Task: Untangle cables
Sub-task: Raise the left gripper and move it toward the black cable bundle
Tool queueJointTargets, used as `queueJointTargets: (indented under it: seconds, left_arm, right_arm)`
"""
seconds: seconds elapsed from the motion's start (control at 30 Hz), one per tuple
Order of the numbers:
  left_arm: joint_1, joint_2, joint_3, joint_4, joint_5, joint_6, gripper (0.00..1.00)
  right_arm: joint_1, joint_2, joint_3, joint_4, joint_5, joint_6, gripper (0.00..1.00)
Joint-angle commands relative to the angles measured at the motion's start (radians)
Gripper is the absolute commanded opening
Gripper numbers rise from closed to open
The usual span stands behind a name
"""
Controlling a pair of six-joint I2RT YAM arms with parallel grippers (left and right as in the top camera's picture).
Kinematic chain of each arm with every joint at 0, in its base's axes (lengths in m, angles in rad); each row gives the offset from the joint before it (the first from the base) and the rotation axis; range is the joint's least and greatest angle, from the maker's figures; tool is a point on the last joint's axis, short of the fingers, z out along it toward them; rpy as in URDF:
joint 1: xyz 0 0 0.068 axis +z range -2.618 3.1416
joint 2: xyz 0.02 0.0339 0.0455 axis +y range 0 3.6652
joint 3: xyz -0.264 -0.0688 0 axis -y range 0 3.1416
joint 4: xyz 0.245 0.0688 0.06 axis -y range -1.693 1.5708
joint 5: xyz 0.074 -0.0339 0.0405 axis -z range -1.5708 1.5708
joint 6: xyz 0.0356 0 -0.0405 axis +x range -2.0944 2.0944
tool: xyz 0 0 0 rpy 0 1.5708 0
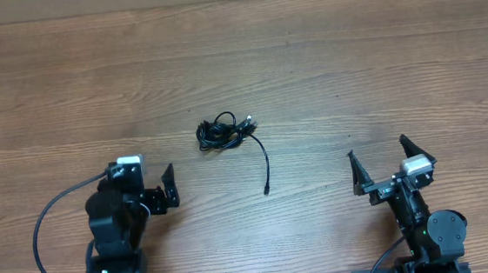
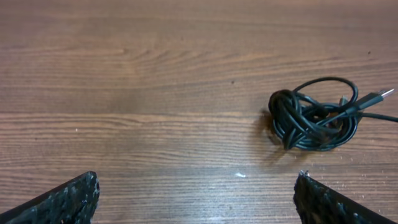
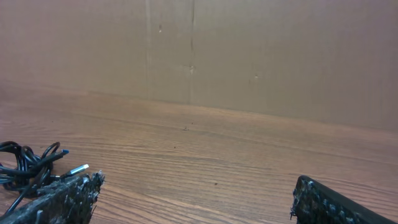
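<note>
Cables [image 1: 219, 133] are what I have to sort out: they sit bunched in one small black knot on the desk [image 1: 368, 48], with nothing gripped. The left end effector [image 1: 146, 172] and the right end effector [image 1: 378, 152] both stand spread wide and empty on the near side.

My worries, biggest first. If I close on the whole knot and pull, I expect the loops to cinch tighter rather than part. If I tug one strand with a single arm, nothing pins the rest, so the light bundle would likely just slide over the smooth desk. The cords are thin and lie flat, so a low grab may scrape the wood or slip off. The silvery plug [image 2: 385, 93] could also snag in a loop if drawn back through.

From the left end effector the knot lies ahead and off to the right, past its right finger [image 2: 336, 202] in the wrist view, near but not touching. From the right end effector it is ahead and well off to the left, barely showing at the edge of that wrist view, partly behind the left finger [image 3: 62, 199]. One loose tail [image 1: 266, 163] runs from the knot back towards the arms and ends between the two end effectors, about midway, its small plug tip [image 1: 267, 190] lying free on the desk.
</note>
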Motion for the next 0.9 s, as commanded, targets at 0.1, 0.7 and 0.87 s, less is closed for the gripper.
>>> queueJointTargets:
  seconds: [0.1,0.7,0.87]
  left_arm:
    - [0.005,0.090,0.082,-0.023,-0.006,-0.005,1.00]
    - [-0.002,0.238,0.189,-0.116,0.016,0.032,1.00]
    - [-0.018,0.245,0.204,-0.142,0.017,0.048,1.00]
  right_arm:
    - [-0.003,-0.009,-0.010,0.003,0.005,0.005,1.00]
    - [-0.003,-0.009,-0.010,0.003,0.005,0.005,1.00]
    - [-0.003,-0.009,-0.010,0.003,0.005,0.005,1.00]
